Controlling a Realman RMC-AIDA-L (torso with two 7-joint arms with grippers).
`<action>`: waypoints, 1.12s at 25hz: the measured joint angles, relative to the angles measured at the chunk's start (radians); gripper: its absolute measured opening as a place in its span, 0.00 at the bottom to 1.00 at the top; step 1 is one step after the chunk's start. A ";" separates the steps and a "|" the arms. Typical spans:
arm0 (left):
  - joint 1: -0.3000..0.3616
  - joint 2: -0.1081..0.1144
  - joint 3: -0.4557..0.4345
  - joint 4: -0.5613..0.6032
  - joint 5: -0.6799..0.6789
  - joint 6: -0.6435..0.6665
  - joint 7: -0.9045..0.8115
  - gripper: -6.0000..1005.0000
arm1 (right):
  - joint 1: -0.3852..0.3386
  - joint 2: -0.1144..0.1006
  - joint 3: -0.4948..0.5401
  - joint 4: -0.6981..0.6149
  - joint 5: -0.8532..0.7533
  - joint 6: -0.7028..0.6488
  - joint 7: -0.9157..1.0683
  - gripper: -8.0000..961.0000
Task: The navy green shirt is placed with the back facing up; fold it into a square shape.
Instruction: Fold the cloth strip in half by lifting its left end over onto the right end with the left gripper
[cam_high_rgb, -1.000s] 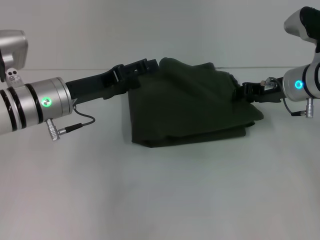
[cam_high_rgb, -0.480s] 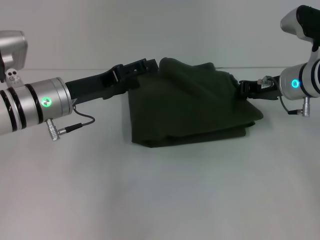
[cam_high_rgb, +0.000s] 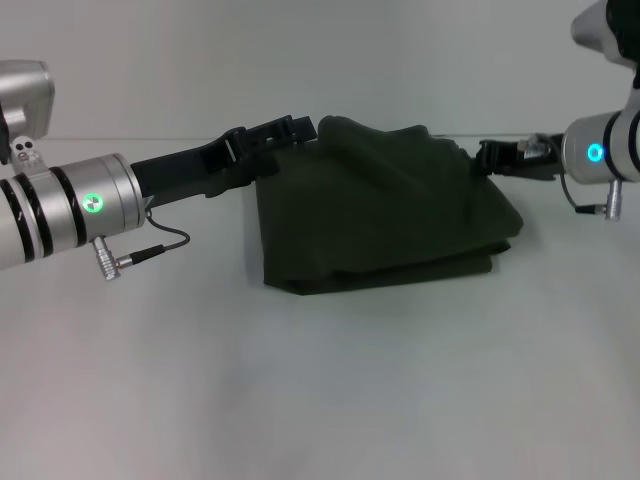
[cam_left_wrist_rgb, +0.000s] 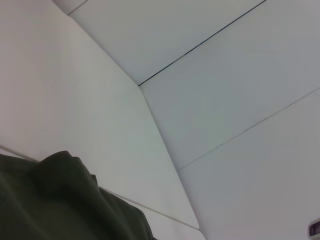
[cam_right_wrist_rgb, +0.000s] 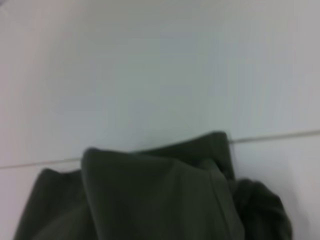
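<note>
Reaching in from the left of the head view, the left claw (cam_high_rgb: 285, 132) is at the upper left corner of the navy green shirt (cam_high_rgb: 385, 210); whether its dark fingers are pinched on the cloth, merely touching it or clear of it I cannot tell. From the right edge of the frame the right claw (cam_high_rgb: 490, 158) sits at the shirt's upper right corner, right against the bunched fabric, and how wide it is parted I likewise cannot tell. The shirt lies in the middle of the frame on the pale worktop (cam_high_rgb: 320, 390), folded into a thick, roughly four-sided bundle with layered edges showing along its lower side and its far edge humped up between the two claws. In the left wrist view a raised fold of the shirt (cam_left_wrist_rgb: 65, 200) fills the lower left corner. In the right wrist view the shirt (cam_right_wrist_rgb: 150, 200) spreads across the lower part, with a rumpled knot of cloth at the lower right.
</note>
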 joint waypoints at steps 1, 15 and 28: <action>0.000 0.000 0.000 0.000 0.000 0.001 0.000 0.96 | -0.002 0.002 0.000 -0.013 0.000 -0.007 0.002 0.03; -0.002 0.003 0.000 0.009 -0.010 0.001 -0.005 0.96 | -0.074 0.040 -0.011 -0.190 -0.070 -0.038 0.084 0.04; -0.002 0.001 -0.003 0.011 -0.022 -0.015 0.003 0.96 | -0.084 0.035 0.000 -0.090 -0.106 -0.021 0.115 0.04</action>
